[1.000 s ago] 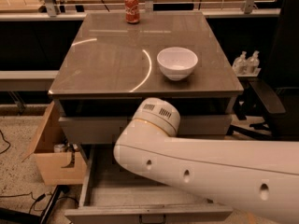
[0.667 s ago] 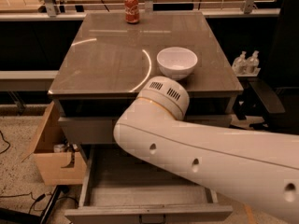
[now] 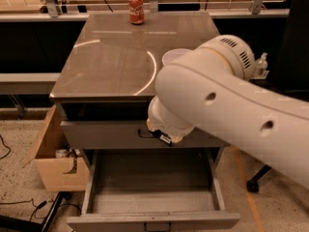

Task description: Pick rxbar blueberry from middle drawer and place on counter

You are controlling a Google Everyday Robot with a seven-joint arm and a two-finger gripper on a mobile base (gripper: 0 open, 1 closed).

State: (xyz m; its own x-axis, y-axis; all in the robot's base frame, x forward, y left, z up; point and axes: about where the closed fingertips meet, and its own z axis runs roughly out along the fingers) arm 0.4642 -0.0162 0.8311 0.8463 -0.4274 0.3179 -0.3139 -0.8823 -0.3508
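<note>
Tool (image 3: 163, 132) is low at the end of the arm (image 3: 231, 105), just in front of the upper drawer front (image 3: 104, 134) and above the open middle drawer (image 3: 149, 192). Apart or clamped: clamped. No rxbar blueberry on the visible drawer floor. The small dark piece (image 3: 165, 139) under the tool may be it, unconfirmed. Risks on the lift to the worktop (image 3: 106, 62): load clips the near edge, or the arm sweeps the white bowl (image 3: 173, 56) behind it.
</note>
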